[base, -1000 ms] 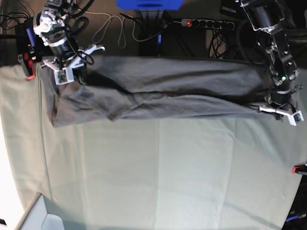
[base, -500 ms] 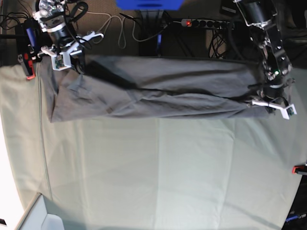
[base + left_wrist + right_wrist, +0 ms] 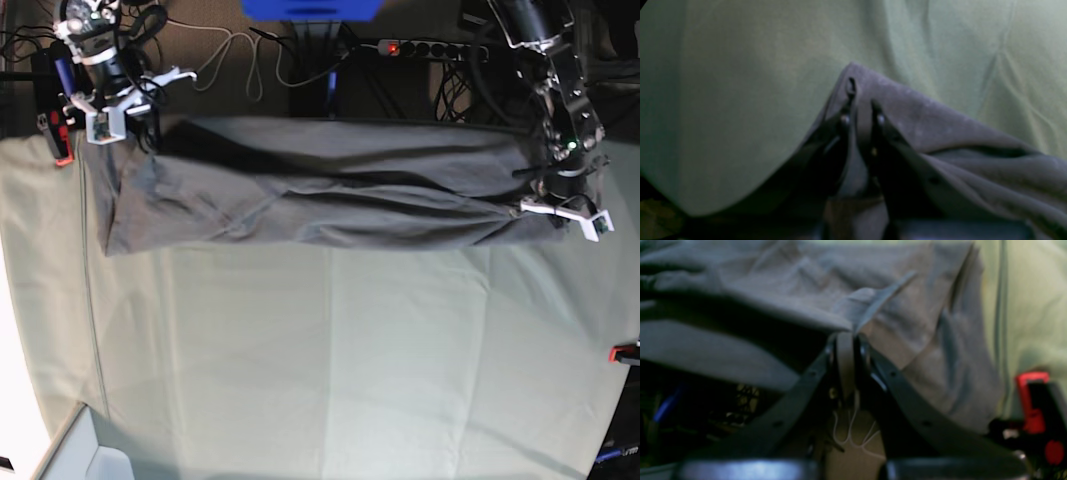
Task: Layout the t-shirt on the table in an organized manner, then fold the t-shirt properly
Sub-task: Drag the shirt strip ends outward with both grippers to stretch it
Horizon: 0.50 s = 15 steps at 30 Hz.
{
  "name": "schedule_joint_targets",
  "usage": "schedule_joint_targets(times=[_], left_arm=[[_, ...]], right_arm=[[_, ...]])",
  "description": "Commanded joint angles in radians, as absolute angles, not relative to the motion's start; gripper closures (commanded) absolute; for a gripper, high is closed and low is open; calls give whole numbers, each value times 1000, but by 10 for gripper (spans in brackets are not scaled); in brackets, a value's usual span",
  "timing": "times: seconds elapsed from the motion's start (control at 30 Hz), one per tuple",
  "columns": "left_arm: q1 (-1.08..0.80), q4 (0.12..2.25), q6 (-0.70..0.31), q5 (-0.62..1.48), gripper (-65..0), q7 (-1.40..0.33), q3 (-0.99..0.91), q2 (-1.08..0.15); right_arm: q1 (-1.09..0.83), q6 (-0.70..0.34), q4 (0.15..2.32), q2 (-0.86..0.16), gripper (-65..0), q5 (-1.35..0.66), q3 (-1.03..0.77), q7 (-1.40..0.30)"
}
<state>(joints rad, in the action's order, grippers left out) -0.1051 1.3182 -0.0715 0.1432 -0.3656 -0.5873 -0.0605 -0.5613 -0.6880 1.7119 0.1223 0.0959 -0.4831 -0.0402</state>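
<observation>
Both tools have drawn back toward the surface's far edge, stretching the t-shirt flatter; left tool and right tool each clamp a shirt edge.

Beyond the work surface, a long black power strip with a red glowing switch, looped white cables and a blue plastic box crowd the dim brown floor.

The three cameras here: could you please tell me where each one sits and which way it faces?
Base: overhead, looking down on the table; both arms show.
Left wrist: behind the left gripper, facing its pinched corner of the t-shirt.
Right wrist: behind the right gripper, facing bunched cloth and a red clamp.
All share the t-shirt.
</observation>
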Motion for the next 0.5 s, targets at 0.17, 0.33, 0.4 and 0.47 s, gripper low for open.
schedule_joint_targets(times=[0.17,0.33,0.4,0.47], left_arm=[[-96,1334,-70,145,0,-343,-588,-68],[-96,1334,-70,145,0,-343,-584,-68],[-96,1334,-70,145,0,-343,-584,-68],[-96,1334,-70,145,0,-343,-584,-68]], right_arm=[[-567,-698,1695,119,0,76,-484,-13],[-576,-698,1692,119,0,79,-486,15],[-576,-698,1684,119,0,81,-486,13],[-572,-698,1675,119,0,81,-486,12]])
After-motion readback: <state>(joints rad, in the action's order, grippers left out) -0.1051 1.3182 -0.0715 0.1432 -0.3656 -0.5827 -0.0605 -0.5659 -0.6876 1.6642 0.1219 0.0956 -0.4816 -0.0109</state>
